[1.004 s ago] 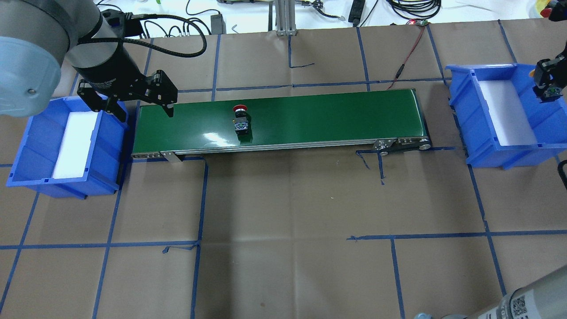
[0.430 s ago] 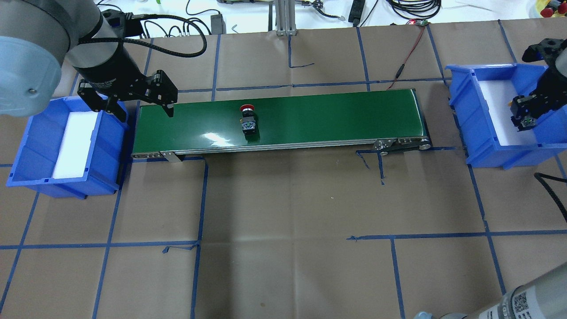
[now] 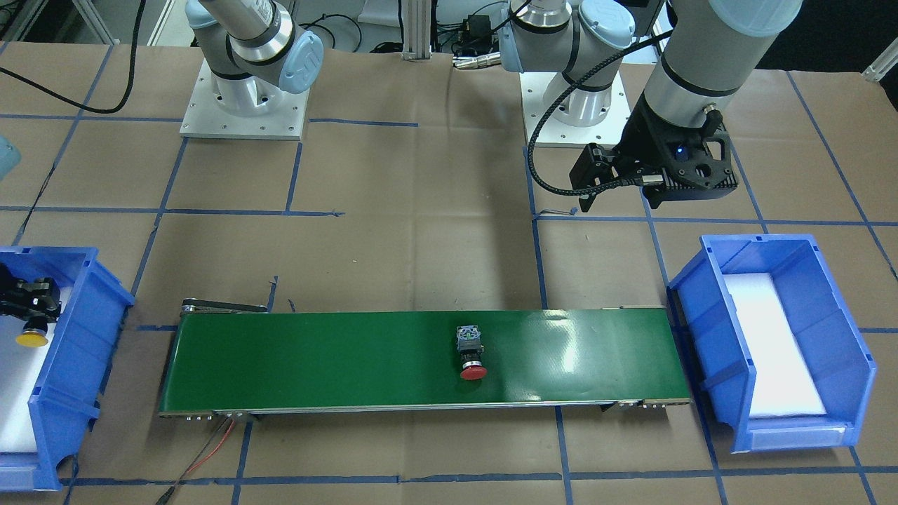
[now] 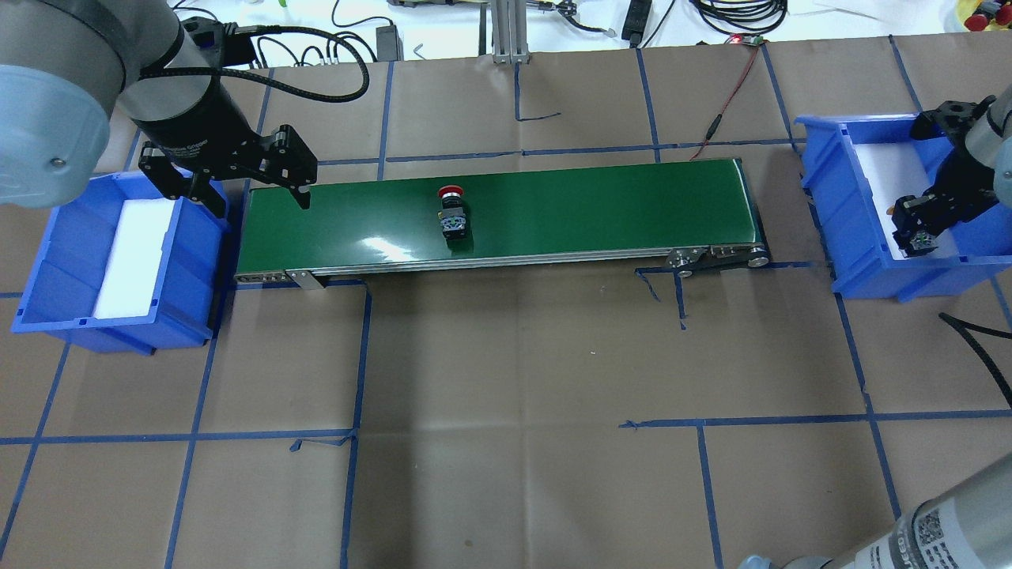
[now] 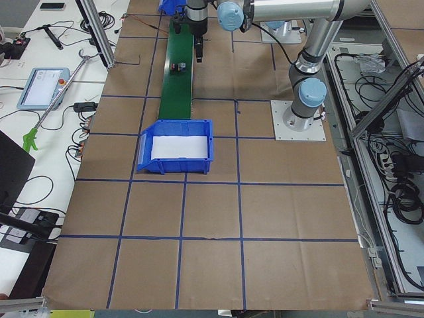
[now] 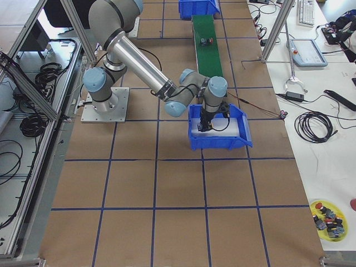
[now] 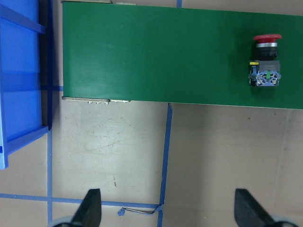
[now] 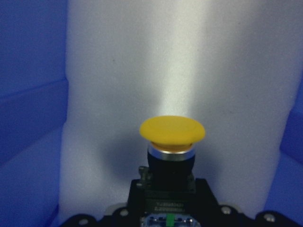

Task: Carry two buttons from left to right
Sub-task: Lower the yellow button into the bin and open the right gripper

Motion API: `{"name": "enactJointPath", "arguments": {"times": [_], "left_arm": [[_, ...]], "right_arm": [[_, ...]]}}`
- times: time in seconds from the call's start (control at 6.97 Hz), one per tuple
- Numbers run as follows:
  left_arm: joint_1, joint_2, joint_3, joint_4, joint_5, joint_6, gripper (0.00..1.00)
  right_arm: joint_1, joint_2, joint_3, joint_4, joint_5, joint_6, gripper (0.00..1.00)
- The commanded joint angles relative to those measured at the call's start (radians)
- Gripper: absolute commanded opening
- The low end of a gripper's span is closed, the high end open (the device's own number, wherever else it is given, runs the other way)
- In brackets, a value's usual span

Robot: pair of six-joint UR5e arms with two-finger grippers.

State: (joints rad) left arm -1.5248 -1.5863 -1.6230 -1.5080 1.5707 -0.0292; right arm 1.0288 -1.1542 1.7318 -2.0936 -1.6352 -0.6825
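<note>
Red button [image 4: 451, 215] lies on belt [image 4: 593, 209], clear of edges

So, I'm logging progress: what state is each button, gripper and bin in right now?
Red button: on its side on belt.
Yellow button: gripped, inside right bin.
Left gripper: open, empty.
Right gripper: shut on yellow button.
Left bin: no button in it.
Right bin: yellow button held inside.

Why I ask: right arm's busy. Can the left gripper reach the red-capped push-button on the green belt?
Probably yes: the open left gripper hangs near the belt's end, nothing between it and the red push-button.
</note>
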Motion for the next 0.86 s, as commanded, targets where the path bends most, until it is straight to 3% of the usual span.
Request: {"name": "enactJointPath", "arguments": {"times": [0.0,0.14,0.29,0.43,0.72], "left_arm": [[0.000,-0.003,0.002,0.000,-0.001,0.000,1.00],[0.000,0.002,0.002,0.000,0.000,0.000,1.00],[0.000,-0.001,0.003,0.000,0.000,0.000,1.00],[0.000,0.000,0.002,0.000,0.000,0.000,1.00],[0.000,-0.001,0.002,0.000,0.000,0.000,1.00]], "right_arm": [[-0.001,0.022,-0.005,-0.008,0.011,0.000,0.06],[-0.001,0.018,-0.005,-0.008,0.024,0.003,0.44],[-0.001,0.016,-0.005,-0.008,0.058,0.006,0.75],[-0.001,0.013,-0.005,-0.006,0.075,0.006,0.99],[0.001,-0.030,-0.030,0.007,0.068,0.006,0.99]]}}
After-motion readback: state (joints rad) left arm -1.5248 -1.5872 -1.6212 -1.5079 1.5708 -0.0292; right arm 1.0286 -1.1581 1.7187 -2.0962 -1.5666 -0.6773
